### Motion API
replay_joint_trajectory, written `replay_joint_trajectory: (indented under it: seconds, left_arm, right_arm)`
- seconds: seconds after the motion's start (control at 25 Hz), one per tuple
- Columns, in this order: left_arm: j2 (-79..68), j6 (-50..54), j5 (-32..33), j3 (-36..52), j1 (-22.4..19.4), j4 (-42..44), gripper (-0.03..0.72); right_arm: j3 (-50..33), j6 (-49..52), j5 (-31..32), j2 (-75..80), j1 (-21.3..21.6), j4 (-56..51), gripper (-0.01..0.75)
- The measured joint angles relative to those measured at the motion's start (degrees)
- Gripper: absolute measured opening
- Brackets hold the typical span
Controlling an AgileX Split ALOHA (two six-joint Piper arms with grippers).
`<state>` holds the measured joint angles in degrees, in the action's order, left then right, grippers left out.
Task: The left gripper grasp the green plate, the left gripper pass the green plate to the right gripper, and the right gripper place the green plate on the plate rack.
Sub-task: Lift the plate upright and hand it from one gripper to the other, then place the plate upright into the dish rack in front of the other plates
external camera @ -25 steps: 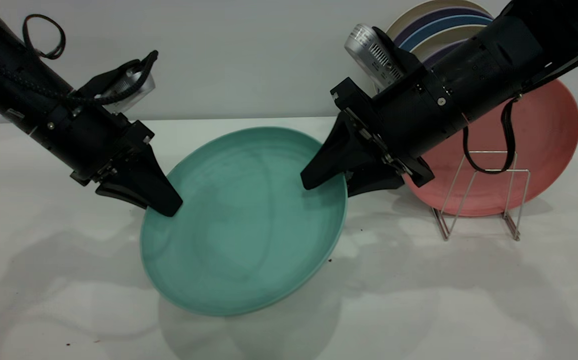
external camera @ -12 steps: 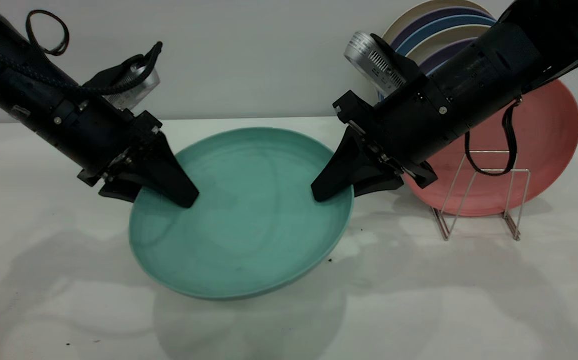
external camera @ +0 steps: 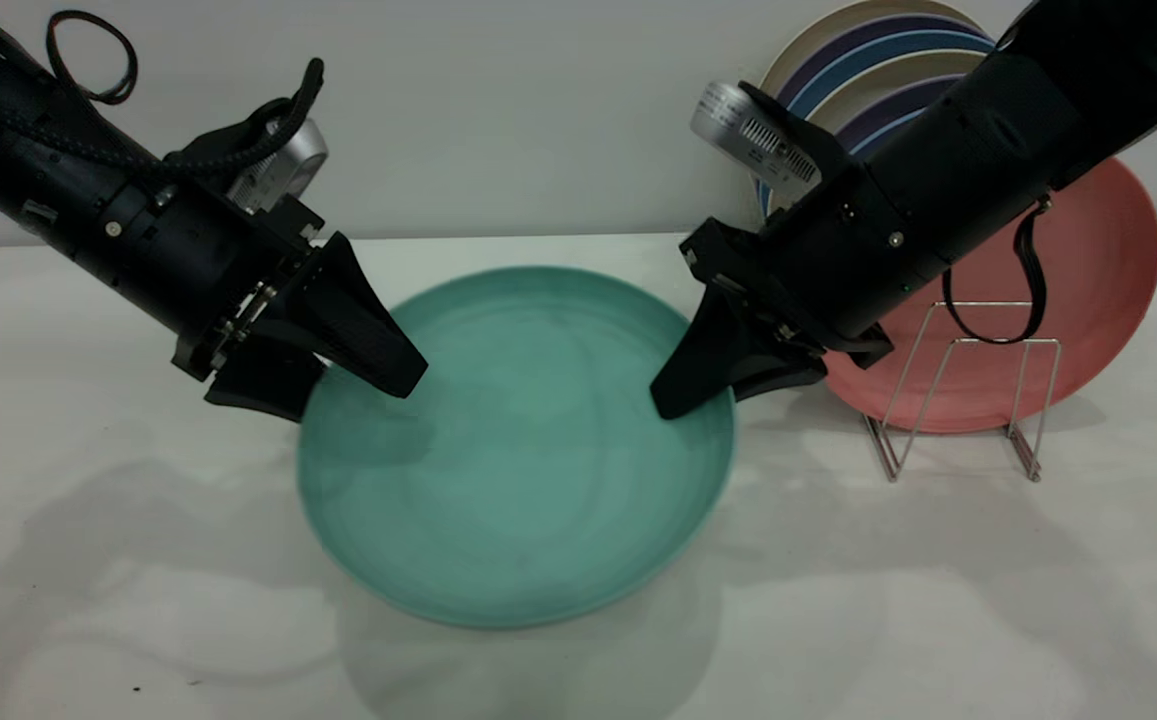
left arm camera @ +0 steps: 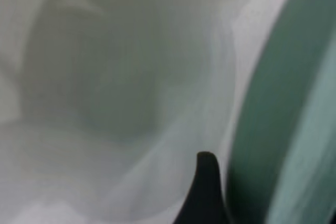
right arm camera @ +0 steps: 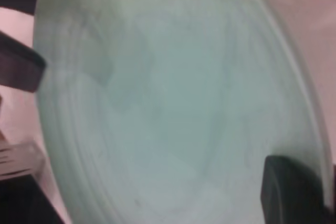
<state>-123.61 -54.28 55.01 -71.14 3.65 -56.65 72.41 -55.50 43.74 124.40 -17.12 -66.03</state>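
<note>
We found the green plate (external camera: 518,450) held clear of the white table (external camera: 88,560), near the middle of the scene, its shadow lying on the surface beneath its near edge. At its left rim we observed the left gripper (external camera: 338,375) with its fingers spread apart: the upper finger lay over the plate's face, the lower one sat below the rim, and a gap showed between them. At the right rim we noted the right gripper (external camera: 728,385) clamped on the plate, one finger above the face and one beneath the rim. Farther back on the right stood the plate rack (external camera: 958,400), carrying a salmon-pink plate (external camera: 1088,300) leaning upright. Behind that we recorded more upright plates (external camera: 878,50) against the far wall.
</note>
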Motion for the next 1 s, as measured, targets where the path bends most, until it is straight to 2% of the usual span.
replay_joint_trajectory:
  seconds: [0.4, 0.64, 0.88, 1.0]
  left_arm:
    - [2.8, -0.06, 0.82, 0.0, -0.9, -0.59, 0.604]
    - [6.52, 1.15, 1.16, -0.07, -4.31, 5.94, 0.593]
    - [7.9, 2.4, 1.22, -0.07, -6.45, 8.21, 0.593]
    - [8.28, 2.4, 1.41, -0.07, -6.45, 8.21, 0.593]
  right_arm:
    - [0.0, -7.18, -4.46, -0.66, 0.0, 8.16, 0.037]
    - [0.0, -11.78, -6.9, -5.13, 0.0, 9.39, 0.037]
    - [-0.15, -29.85, -7.53, -17.02, 0.0, 9.84, 0.037]
    - [-0.22, -37.89, -11.95, -24.75, -0.11, 11.37, 0.037]
